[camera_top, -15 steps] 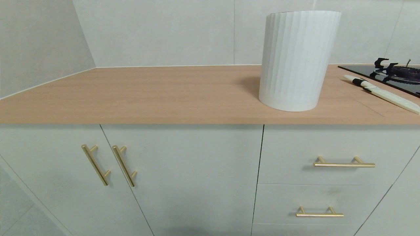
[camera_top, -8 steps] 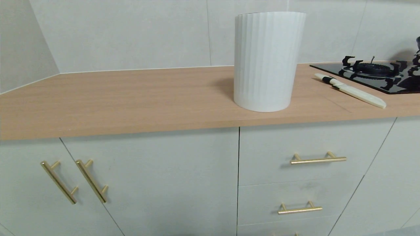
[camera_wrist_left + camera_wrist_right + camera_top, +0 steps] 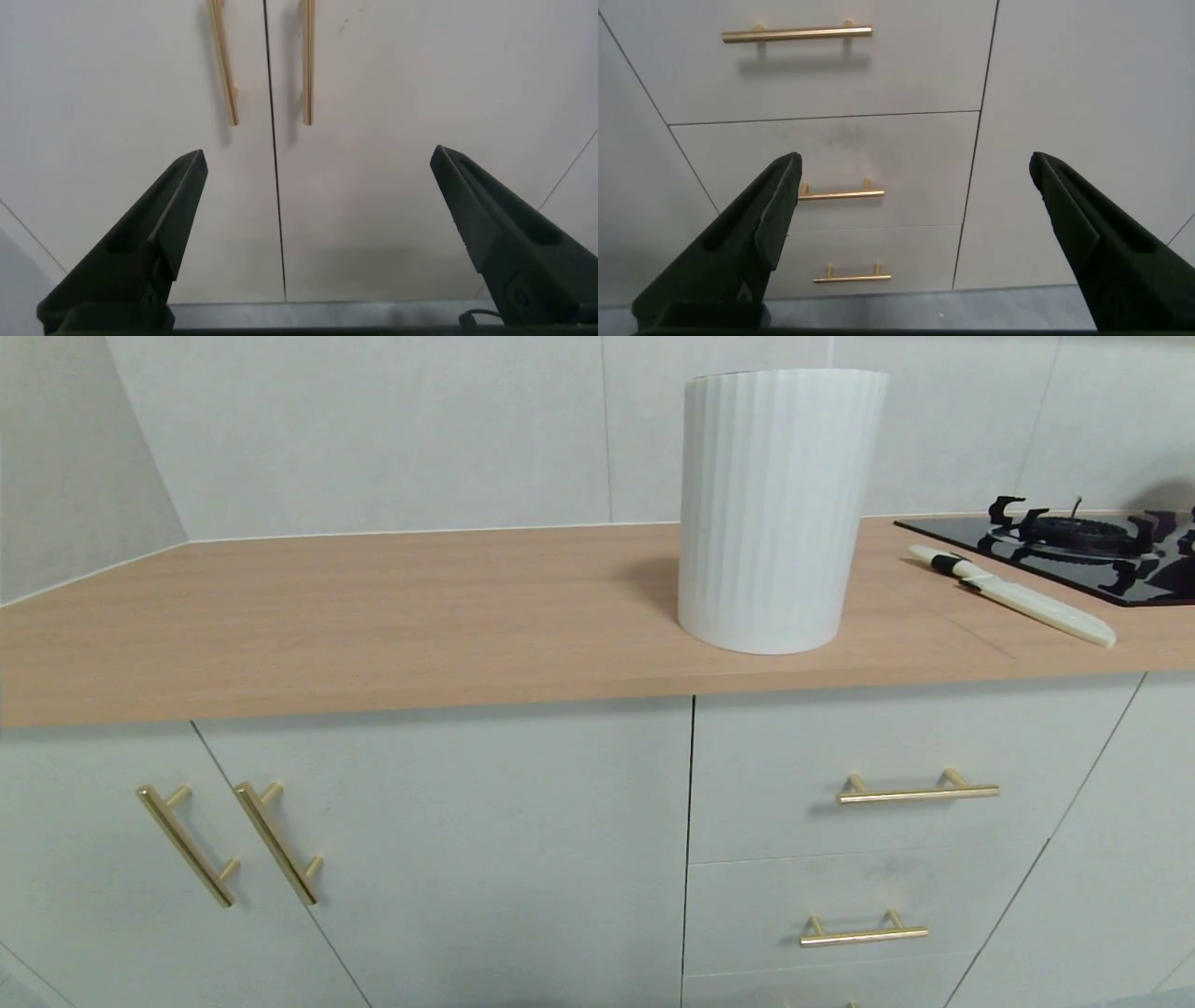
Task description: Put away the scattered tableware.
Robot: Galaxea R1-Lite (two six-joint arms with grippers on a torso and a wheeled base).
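Cream knife [image 3: 1013, 595] lying on the wooden countertop [image 3: 373, 607] at the right, just beside the black hob [image 3: 1074, 546], tall white ribbed holder [image 3: 780, 509] upright to its left, left gripper [image 3: 318, 157] spread wide before cabinet doors [image 3: 392, 187], right gripper [image 3: 915, 162] spread wide before drawers [image 3: 831, 149]

Left gripper [image 3: 318, 161]: jaws spread wide apart, holding nothing. Right gripper [image 3: 915, 164]: jaws spread just as wide, holding nothing.
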